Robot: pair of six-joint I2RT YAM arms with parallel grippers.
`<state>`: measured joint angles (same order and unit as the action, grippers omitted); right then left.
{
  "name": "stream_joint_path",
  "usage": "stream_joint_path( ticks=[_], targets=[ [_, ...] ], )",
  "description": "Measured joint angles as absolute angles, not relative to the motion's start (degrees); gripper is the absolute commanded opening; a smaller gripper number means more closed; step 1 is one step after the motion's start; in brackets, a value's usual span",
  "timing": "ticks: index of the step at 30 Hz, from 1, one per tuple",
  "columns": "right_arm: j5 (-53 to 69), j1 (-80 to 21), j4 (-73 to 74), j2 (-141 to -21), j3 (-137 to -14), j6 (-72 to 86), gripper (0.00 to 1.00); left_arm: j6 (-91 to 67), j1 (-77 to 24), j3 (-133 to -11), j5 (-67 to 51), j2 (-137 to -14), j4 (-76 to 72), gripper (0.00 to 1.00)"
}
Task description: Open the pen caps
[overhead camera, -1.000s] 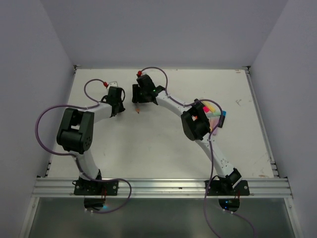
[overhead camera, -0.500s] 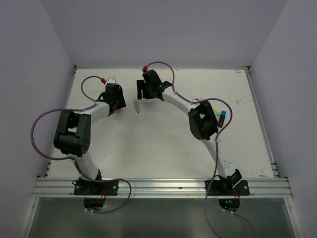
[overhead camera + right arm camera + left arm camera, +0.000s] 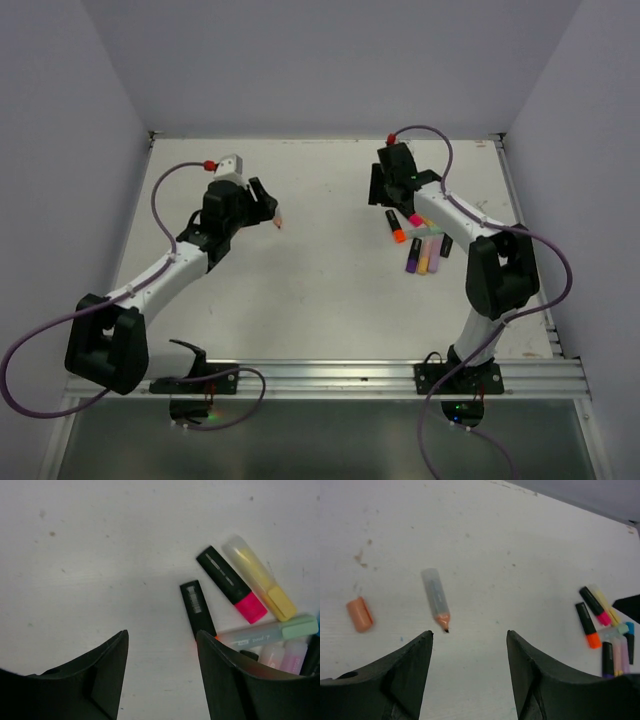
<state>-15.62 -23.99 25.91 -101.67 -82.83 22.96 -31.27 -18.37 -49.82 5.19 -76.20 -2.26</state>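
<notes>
Left gripper (image 3: 469, 635): jaws partly spread, holding nothing, above the table (image 3: 520, 530), where the peach cap (image 3: 359, 614) lies apart from its uncapped pen (image 3: 436, 600). Right gripper (image 3: 161, 635): likewise spread and empty, near highlighters with the pink cap (image 3: 251, 607) and the yellow cap (image 3: 281, 603) on.

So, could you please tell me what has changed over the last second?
The right gripper swung from centre to the right, over the highlighter pile, which its arm no longer covers. The left gripper shifted slightly right, toward the uncapped peach pen. Both jaws stand open, empty. That pen stayed put.
</notes>
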Motion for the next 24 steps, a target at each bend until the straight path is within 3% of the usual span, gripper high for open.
stream_joint_path(
  ticks=[10,24],
  targets=[
    [-14.68,-19.18,28.95,-104.79,-77.1,19.07,0.59,-36.97,-33.58,-36.23,-1.98,-65.36,-5.28,0.63],
    [-9.41,-16.88,25.23,-111.5,-76.66,17.28,0.56,-39.16,-37.17,-30.72,-2.42,-60.66,-6.39,0.62]
  ],
)
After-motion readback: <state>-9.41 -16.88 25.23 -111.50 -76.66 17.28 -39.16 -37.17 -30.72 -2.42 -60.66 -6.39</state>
